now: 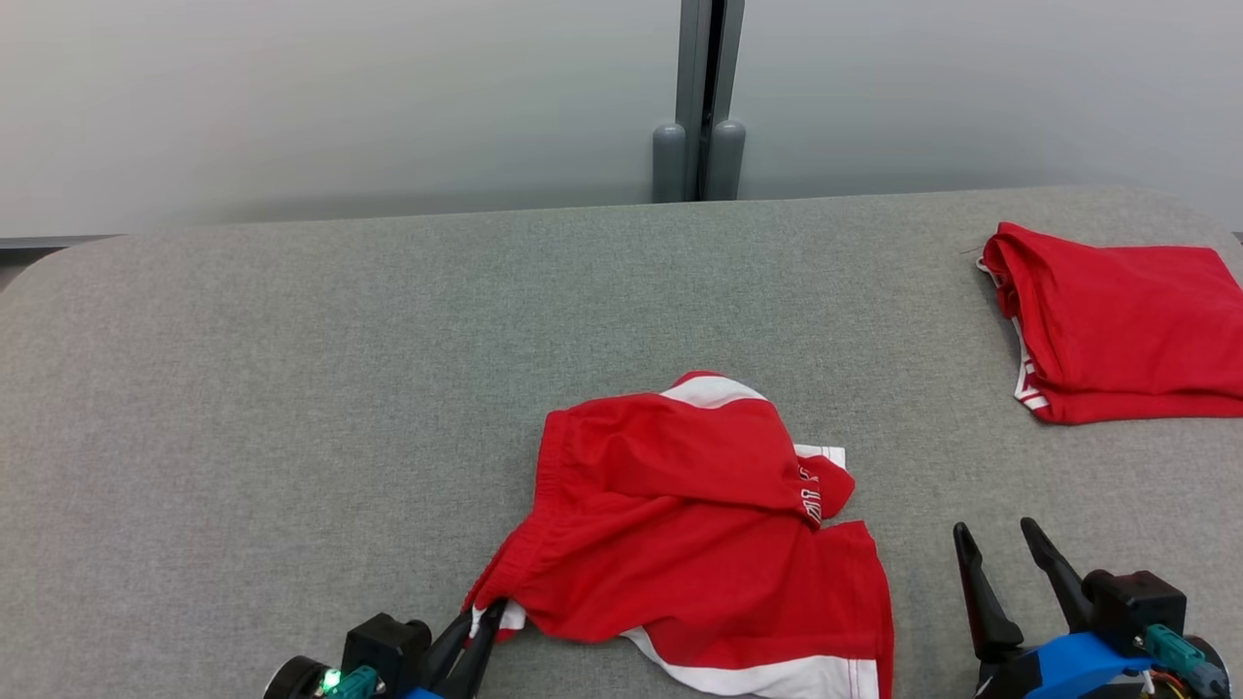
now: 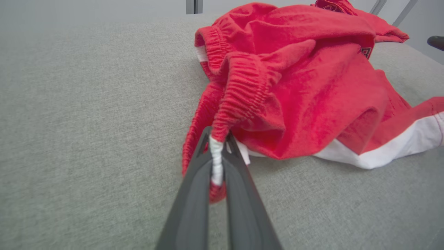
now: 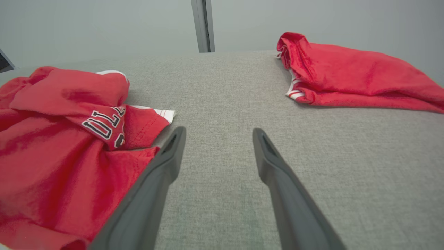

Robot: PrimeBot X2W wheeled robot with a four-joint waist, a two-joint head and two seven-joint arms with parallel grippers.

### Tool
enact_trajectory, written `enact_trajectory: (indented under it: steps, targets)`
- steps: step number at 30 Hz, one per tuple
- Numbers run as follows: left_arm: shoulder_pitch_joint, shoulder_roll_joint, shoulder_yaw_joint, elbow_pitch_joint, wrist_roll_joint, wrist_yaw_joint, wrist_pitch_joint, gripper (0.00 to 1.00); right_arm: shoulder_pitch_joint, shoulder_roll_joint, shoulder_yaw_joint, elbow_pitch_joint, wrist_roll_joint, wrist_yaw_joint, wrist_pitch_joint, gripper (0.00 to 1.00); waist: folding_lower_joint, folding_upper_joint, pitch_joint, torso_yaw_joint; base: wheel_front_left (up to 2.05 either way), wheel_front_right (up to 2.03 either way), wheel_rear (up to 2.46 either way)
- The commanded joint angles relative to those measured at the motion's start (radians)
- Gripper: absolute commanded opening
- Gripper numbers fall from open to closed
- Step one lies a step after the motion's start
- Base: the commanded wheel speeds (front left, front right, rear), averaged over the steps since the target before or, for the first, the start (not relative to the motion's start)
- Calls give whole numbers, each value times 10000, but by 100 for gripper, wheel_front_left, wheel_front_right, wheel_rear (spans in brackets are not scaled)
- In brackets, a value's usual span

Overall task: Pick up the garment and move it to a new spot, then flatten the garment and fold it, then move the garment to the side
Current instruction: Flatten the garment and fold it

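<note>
Red shorts lie bunched up at the near middle of the table. The left gripper pinches their near left corner tight. The right gripper sits spread wide, holding nothing. A good lift should go slow and straight up, so the cloth does not slip out.

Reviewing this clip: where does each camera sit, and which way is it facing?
Head view: on the head, facing forward and down at the grey table, crumpled shorts and folded garment; left gripper shut on the shorts, right gripper open.
Left wrist view: along its fingers, low over the table, at the pinched waistband.
Right wrist view: along its open fingers, across bare table toward the folded garment.
Shared: the crumpled shorts appear in all three views.
</note>
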Motion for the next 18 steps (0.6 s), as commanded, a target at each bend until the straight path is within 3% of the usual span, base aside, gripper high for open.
enact_trajectory:
  steps: [1, 2, 8, 18]
  targets:
    - [67, 22, 76, -103, -71, 67, -51, 47, 98, 6, -35, 36, 64, 2, -77, 100, 0, 0, -30, 8, 0, 0, 0]
    - [85, 7, 76, -145, -58, 82, -94, 100, 106, 7, -33, 39, 84, 2, -80, 100, 0, 0, -41, 15, 0, 0, 0]
    - [237, -121, 195, -606, 62, 137, -440, 100, 193, 43, -108, -6, 87, 2, -98, 100, 0, 0, -161, 113, 0, 0, 0]
    - [1005, 7, 874, -1626, 184, -136, -580, 100, 389, 97, -240, -160, 56, 2, -172, 100, 0, 0, -389, 281, 0, 0, 0]
